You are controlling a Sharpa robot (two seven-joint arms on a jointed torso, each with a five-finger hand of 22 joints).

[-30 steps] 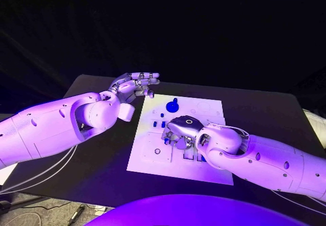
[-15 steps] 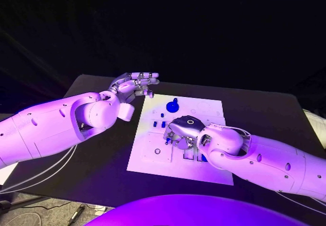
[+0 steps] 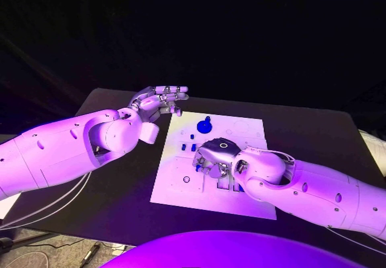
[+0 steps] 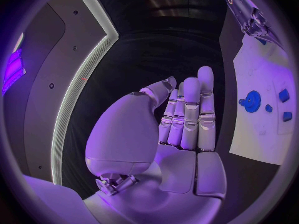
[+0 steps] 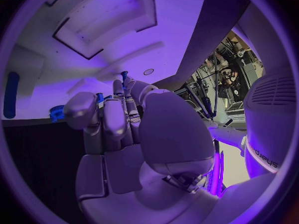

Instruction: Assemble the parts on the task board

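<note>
One task board (image 3: 241,195), right hand (image 3: 216,158) grip unclear, left hand (image 3: 161,100) empty, fingers apart

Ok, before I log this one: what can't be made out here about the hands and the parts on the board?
- Head view: the right hand covers the middle of the task board; whatever lies beneath it is hidden.
- Right wrist view: whether the fingertips pinch a part is too small to tell.
- Head view: the small blue parts are too small to identify.
</note>
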